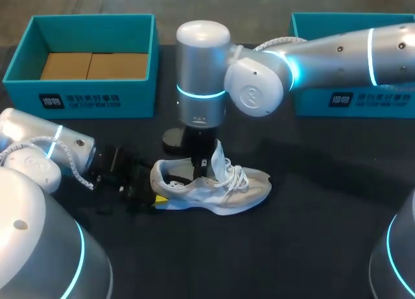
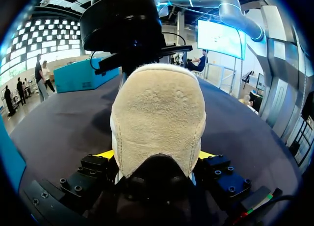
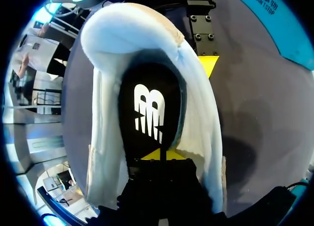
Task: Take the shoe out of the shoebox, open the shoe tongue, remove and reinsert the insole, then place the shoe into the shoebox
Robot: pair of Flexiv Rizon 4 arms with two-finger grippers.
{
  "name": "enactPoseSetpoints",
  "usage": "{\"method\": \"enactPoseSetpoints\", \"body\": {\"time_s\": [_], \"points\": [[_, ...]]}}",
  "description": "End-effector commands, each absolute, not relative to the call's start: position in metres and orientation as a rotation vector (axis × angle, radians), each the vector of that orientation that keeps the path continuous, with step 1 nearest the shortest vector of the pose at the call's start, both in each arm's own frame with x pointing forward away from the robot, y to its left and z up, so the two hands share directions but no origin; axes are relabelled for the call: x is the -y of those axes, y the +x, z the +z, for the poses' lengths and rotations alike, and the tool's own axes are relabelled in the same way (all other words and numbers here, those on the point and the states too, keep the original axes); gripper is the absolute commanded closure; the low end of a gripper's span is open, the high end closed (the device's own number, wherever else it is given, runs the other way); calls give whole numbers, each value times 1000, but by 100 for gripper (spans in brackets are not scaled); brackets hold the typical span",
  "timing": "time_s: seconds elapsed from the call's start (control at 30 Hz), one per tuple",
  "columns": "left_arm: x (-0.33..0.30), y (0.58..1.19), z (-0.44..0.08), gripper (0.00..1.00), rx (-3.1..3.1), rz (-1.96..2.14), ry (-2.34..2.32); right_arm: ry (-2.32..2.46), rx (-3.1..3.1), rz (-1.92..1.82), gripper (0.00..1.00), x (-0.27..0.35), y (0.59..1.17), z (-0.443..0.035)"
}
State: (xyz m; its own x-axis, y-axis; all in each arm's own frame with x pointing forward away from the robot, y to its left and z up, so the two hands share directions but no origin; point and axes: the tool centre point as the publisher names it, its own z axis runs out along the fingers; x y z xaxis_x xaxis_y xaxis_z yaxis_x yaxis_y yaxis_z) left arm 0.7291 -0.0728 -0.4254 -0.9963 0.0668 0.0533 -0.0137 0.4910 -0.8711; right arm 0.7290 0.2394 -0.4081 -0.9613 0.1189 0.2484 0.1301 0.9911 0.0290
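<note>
A white sneaker point(image 1: 214, 185) lies on its sole on the black table, toe to the right, tongue point(image 1: 220, 157) pulled upright. My left gripper point(image 1: 155, 190) comes in low from the left, and its yellow tips clasp the heel point(image 2: 157, 113) from both sides. My right arm hangs straight down over the shoe's mouth. Its gripper point(image 3: 160, 154) is shut, tips together on the black insole point(image 3: 149, 108) with a white logo, which lies flat inside. Whether the tips pinch the insole I cannot tell.
An open teal shoebox point(image 1: 97, 101) with cardboard inside stands at the back left. A second teal box point(image 1: 353, 98) stands at the back right, partly behind my right arm point(image 1: 337, 49). Bare black tabletop lies in front of and right of the shoe.
</note>
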Motion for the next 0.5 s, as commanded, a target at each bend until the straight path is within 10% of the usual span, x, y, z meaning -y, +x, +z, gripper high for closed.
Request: {"method": "enactPoseSetpoints", "body": {"time_s": [0.03,0.5], "points": [[73,731,-429,100,2646,1542,-44,-188,2905,-81,100,-230,722,-399],[73,731,-429,100,2646,1542,-44,-225,2971,-110,100,-219,725,-370]]}}
